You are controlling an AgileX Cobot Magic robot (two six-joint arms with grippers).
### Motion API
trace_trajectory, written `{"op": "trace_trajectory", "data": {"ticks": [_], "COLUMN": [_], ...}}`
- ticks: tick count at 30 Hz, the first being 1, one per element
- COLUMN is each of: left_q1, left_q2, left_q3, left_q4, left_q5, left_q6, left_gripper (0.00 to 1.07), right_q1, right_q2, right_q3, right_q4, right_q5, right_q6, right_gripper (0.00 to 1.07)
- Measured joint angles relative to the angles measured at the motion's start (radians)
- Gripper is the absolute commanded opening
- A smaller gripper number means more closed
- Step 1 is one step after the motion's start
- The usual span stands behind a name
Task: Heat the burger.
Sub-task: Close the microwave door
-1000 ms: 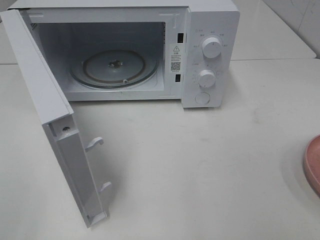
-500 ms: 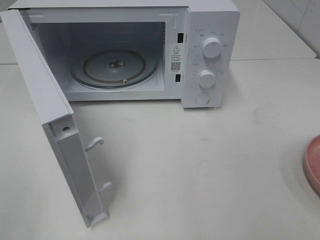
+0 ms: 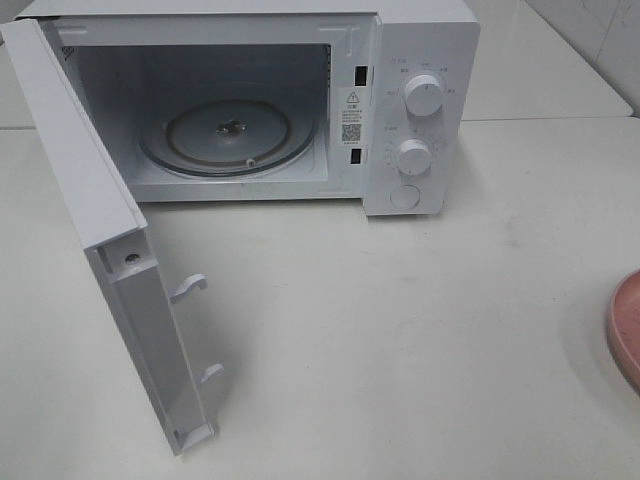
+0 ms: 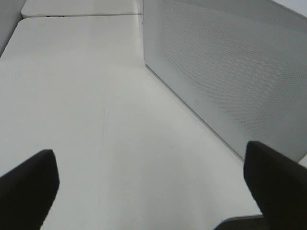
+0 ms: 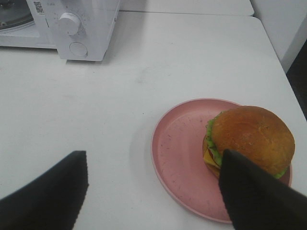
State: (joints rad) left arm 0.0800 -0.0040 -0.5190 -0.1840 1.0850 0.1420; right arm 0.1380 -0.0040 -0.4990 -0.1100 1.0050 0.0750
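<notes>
Two grippers, both spread, both empty. Burger (image 5: 249,139) sits on plate (image 5: 177,143), toward its far-right side, well apart from microwave (image 3: 420,60). Door (image 3: 100,210) swung fully open, turntable (image 3: 228,135) bare.

Step, as judged: approach for pick. Right gripper (image 5: 153,191) above plate, one finger overlapping burger edge in view; contact cannot tell. Next move needs centring over bun, descent, gentle close.

Left gripper (image 4: 148,187) low beside door, idle.

Room: wide bare table (image 3: 400,320) between plate and cavity. Plate near table edge; door edge juts forward.
</notes>
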Motion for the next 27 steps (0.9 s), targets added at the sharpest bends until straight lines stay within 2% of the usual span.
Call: {"op": "trace_trajectory", "data": {"ticks": [27], "left_q1": [0.0], "left_q2": [0.0], "left_q3": [0.0], "left_q4": [0.0], "left_q5": [0.0], "left_q6": [0.0], "left_gripper": [1.0], "right_q1": [0.0], "right_q2": [0.0], "right_q3": [0.0], "right_q4": [0.0], "right_q5": [0.0], "right_q6": [0.0], "right_gripper": [0.74]}}
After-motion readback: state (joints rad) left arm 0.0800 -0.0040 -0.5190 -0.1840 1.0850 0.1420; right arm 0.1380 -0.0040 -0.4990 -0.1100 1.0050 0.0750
